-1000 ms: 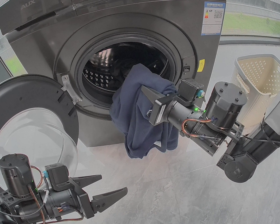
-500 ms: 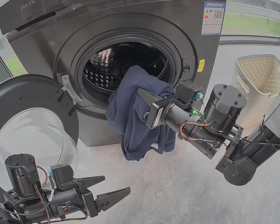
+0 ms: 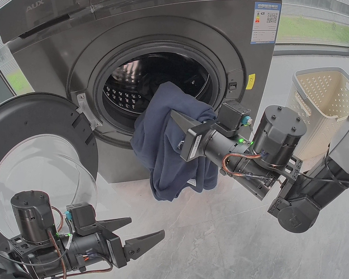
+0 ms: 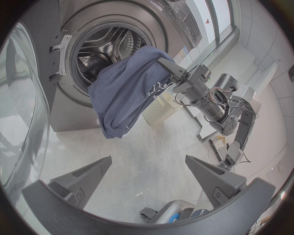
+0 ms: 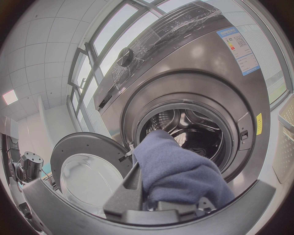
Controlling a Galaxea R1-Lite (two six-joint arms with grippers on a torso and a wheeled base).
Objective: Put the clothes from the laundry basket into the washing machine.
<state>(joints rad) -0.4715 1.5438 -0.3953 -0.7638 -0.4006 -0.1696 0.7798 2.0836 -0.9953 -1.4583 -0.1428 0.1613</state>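
A navy blue garment (image 3: 165, 148) hangs in front of the washing machine (image 3: 54, 61), draped over my right gripper (image 3: 179, 124), which is shut on it. Its top edge is well above the lower rim of the open drum (image 3: 151, 82) and its bulk hangs outside, above the floor. In the right wrist view the cloth (image 5: 177, 171) bunches between the fingers (image 5: 131, 189), with the drum (image 5: 196, 128) straight beyond. My left gripper (image 3: 131, 234) is open and empty, low at the left below the door. From the left wrist, the garment (image 4: 125, 88) hangs past its open gripper (image 4: 148, 158).
The round machine door (image 3: 28, 141) is swung wide open to the left, close above my left arm. A cream laundry basket (image 3: 327, 97) stands on the floor to the right of the machine, behind my right arm. Grey floor lies between the arms.
My right gripper has carried the garment a little to the left. The left arm has shifted slightly right, its gripper still open.
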